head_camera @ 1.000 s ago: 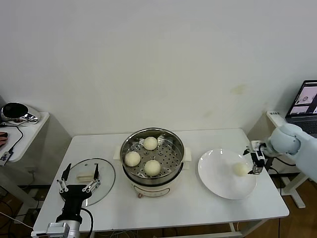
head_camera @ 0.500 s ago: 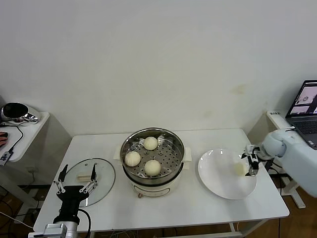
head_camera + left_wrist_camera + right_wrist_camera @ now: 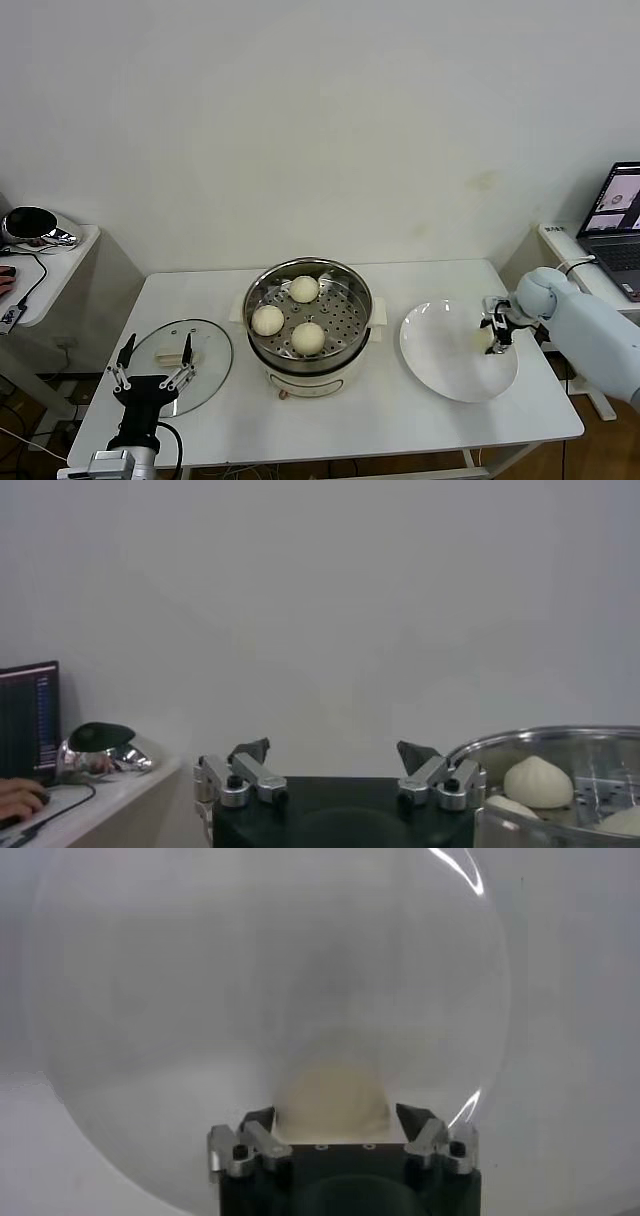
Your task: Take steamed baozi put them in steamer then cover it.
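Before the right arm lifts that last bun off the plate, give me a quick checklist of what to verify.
1. Right hand around the small round cream-white bun on the flat white round plate: ok, a finger stands on each side.
2. Grip firm enough to lift: cannot tell.
3. Room in the round shiny stainless-steel steamer pot: ok, three buns inside, and bare perforated tray on the plate's side.
4. Pot uncovered: ok, the round clear glass lid lies on the table to the pot's left.
5. Left hand out of the way: ok, open by the lid.
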Controlling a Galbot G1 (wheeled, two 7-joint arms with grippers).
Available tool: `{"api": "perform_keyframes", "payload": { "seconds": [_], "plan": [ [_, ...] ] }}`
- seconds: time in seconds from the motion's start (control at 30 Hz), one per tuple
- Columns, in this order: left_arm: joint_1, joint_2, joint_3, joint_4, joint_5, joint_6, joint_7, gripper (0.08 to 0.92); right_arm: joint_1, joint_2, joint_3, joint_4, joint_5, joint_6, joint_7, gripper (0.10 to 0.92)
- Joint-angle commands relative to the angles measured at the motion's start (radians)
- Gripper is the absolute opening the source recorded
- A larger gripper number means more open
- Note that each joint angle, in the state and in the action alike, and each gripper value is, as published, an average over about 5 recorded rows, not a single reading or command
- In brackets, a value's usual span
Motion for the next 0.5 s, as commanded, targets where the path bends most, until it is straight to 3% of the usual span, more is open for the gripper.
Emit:
{"api": "perform_keyframes", "payload": {
  "seconds": [0.03, 0.23, 0.5],
  "plan": [
    [0.002, 0.002, -0.002, -0.001, -0.002, -0.001, 0.001, 0.823, 0.01, 0.002, -0.006, 0.007, -0.003, -0.003, -0.007, 0.595],
    [-0.003, 0.005, 0.001, -0.002, -0.002, 0.0, 0.001, 0.823, 0.173, -0.114, -0.164, 0.207, 0.125, -0.085, -0.029, 0.59],
    [-0.014, 0.003, 0.017, -0.002, 0.003, 0.003, 0.002, 0.823, 0.658, -0.17, -0.532, 0.473, 0.457, -0.252, 0.005, 0.605]
  ]
}}
